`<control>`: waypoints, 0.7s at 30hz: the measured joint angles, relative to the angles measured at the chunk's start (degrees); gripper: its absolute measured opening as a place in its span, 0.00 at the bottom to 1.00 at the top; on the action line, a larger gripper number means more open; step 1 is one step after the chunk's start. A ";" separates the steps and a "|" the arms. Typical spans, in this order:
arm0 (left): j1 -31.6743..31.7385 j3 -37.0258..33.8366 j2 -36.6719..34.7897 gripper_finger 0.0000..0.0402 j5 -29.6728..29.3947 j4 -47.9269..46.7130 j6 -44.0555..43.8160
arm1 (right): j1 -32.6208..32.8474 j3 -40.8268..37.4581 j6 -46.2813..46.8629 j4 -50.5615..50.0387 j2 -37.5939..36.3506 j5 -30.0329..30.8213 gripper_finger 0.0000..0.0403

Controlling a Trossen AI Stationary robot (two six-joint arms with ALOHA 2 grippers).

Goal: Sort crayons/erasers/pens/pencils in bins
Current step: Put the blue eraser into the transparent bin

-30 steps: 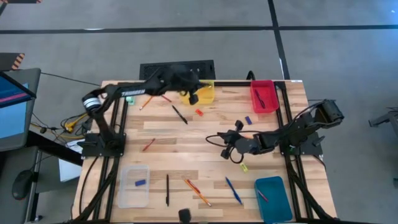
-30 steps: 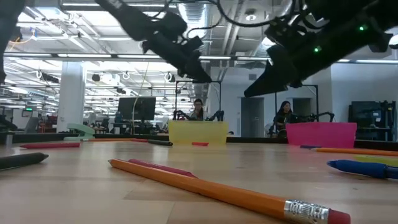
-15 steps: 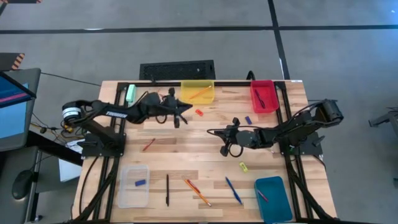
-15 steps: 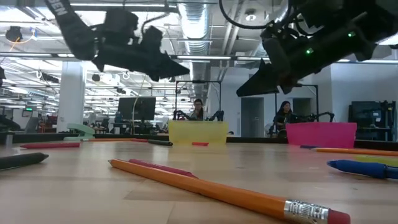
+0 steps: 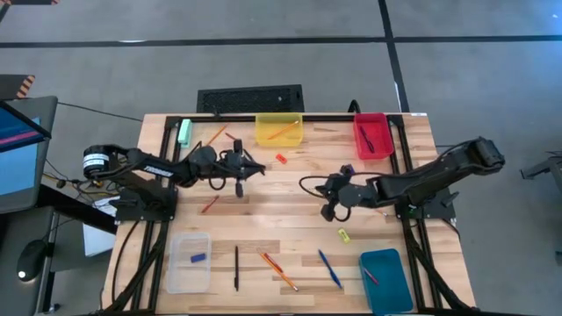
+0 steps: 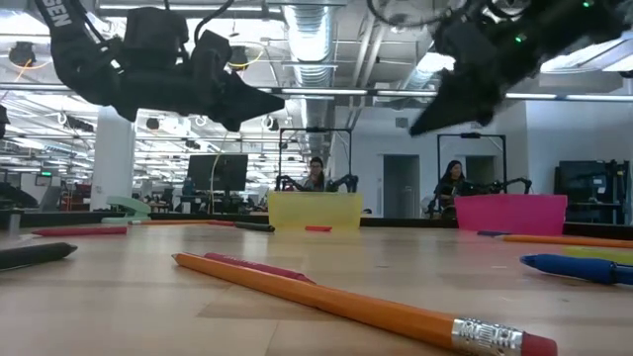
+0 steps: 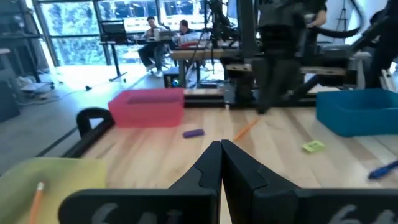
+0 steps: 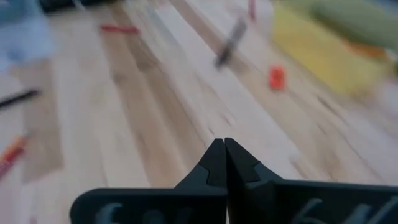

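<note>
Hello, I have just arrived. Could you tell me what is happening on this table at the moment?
Two robot arms are sorting stationery into bins. Right now both tools are shut and empty, above the middle of the table: the left tool near the black pen, the right tool further right. One pencil lies in the yellow bin. Most pens, pencils, crayons and erasers lie loose.

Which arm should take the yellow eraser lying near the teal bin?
Right. The right gripper hangs shut close to the yellow eraser on the table's right half. The left gripper, also shut, sits far off over the left half.
</note>
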 joint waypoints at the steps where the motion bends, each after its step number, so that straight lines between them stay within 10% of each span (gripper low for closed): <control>1: -0.36 -0.15 0.00 0.00 0.00 -0.13 0.00 | -0.01 0.00 2.27 -2.88 -0.53 0.43 0.01; 11: -2.29 -0.18 0.02 0.00 -0.03 -1.55 -0.18 | -2.63 -0.01 21.21 -27.07 -2.03 -0.41 0.02; 21: -2.26 -0.18 0.02 0.00 -0.28 -1.68 -2.19 | -4.16 -5.59 21.86 -26.38 -2.78 -2.51 0.01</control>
